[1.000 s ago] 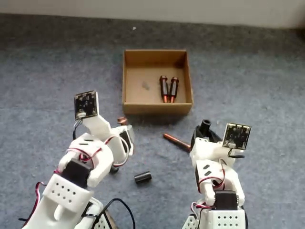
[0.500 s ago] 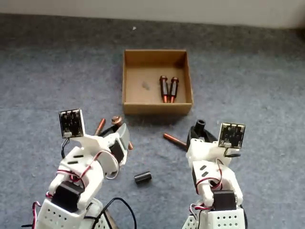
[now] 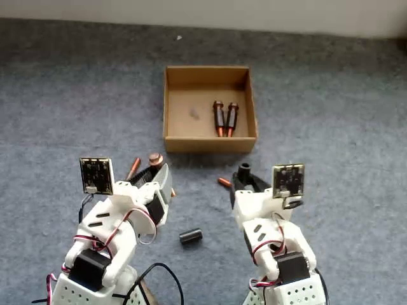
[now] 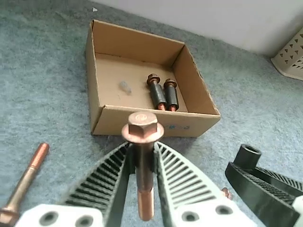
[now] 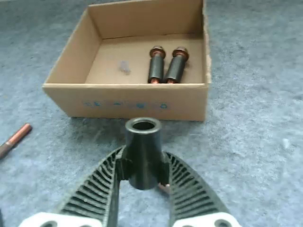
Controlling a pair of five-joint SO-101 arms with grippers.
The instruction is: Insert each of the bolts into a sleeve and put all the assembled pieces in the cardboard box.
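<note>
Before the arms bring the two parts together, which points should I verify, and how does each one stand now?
1. Bolt clamped in left jaws: ok.
2. Sleeve clamped in right jaws, hole facing up: ok.
3. Bolt tip aimed at sleeve hole: not ok, the two are apart.
4. Room in cardboard box beside two assembled pieces: ok.
5. Sleeve hole unobstructed: cannot tell.

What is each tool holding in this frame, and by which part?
Left tool clamps a bolt by its shank just under the head, head up. Right tool clamps a black sleeve around its lower body, open end up.
</note>
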